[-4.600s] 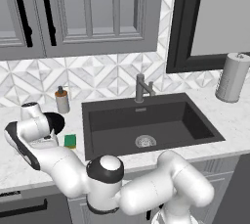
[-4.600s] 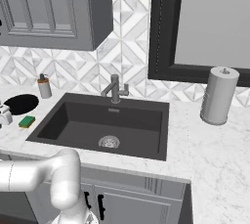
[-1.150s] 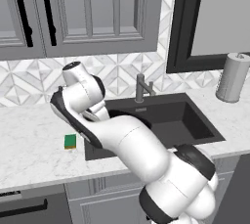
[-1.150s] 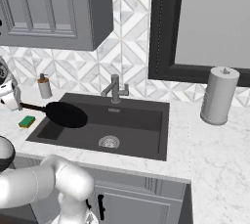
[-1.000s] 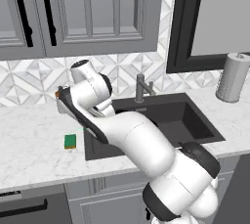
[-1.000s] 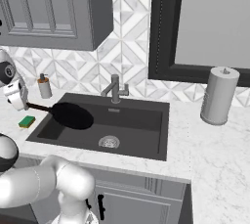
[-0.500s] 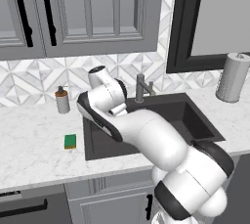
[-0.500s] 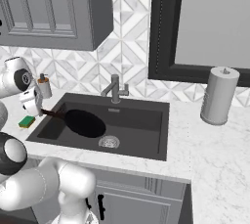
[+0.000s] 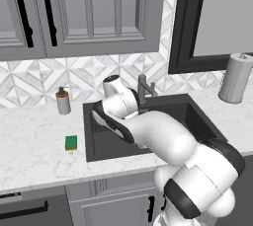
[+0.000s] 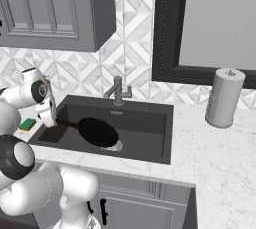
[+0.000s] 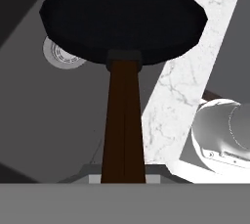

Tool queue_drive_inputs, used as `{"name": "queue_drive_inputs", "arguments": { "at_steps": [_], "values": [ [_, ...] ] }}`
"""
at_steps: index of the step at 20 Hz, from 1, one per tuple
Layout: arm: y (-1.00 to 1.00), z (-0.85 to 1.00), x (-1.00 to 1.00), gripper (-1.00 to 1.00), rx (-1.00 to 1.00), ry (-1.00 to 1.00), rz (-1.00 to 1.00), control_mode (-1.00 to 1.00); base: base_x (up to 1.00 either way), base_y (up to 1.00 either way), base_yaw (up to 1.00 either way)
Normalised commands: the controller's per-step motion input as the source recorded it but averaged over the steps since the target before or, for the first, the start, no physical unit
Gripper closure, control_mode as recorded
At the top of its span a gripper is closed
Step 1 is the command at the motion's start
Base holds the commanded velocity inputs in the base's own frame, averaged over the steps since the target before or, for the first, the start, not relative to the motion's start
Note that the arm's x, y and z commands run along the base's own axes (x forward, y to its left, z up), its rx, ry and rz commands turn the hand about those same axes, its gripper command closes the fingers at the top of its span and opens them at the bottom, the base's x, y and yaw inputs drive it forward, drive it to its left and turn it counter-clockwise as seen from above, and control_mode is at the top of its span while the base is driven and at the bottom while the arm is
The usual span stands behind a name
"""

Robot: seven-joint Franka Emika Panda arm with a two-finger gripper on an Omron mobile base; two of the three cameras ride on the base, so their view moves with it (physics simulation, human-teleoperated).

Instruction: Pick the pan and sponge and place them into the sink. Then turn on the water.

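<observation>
My gripper (image 10: 51, 118) is shut on the reddish-brown handle (image 11: 124, 120) of the black pan (image 10: 97, 132). The gripper sits at the sink's left end and the pan hangs tilted inside the dark sink (image 10: 147, 130), over its middle. In the hand view the pan (image 11: 122, 20) lies straight ahead of the gripper (image 11: 123, 170) and covers part of the silver drain (image 11: 59, 56). On the counter left of the sink (image 9: 101, 143) rests the green sponge (image 9: 71, 142), also the sponge (image 10: 27, 123) beside my hand. No water shows at the faucet (image 10: 117, 93).
A soap bottle (image 9: 63, 101) stands by the backsplash behind the sponge. A paper towel roll (image 10: 225, 98) stands on the counter right of the sink. Wall cabinets (image 9: 89, 13) hang above, and my own arm (image 9: 148, 131) arches over the basin.
My arm has swung right, carrying the pan from above the counter's edge to over the sink and lower into the basin. The sponge has stayed put.
</observation>
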Motion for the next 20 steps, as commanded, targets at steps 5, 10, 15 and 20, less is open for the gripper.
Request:
{"name": "queue_drive_inputs", "arguments": {
  "at_steps": [5, 10, 15, 20],
  "values": [
    [-0.28, -0.33, 0.49, 1.00, 0.00, 0.00, -0.01, -1.00, 0.00, 0.00, 0.00],
    [-0.11, -0.31, 0.52, 1.00, 0.00, 0.00, 0.00, -1.00, 0.00, 0.00, 0.00],
    [0.00, -0.32, 0.56, 1.00, 0.00, 0.00, 0.00, -1.00, 0.00, 0.00, 0.00],
    [0.00, -0.34, 0.56, 1.00, 0.00, 0.00, 0.00, -1.00, 0.00, 0.00, 0.00]
  ]
}}
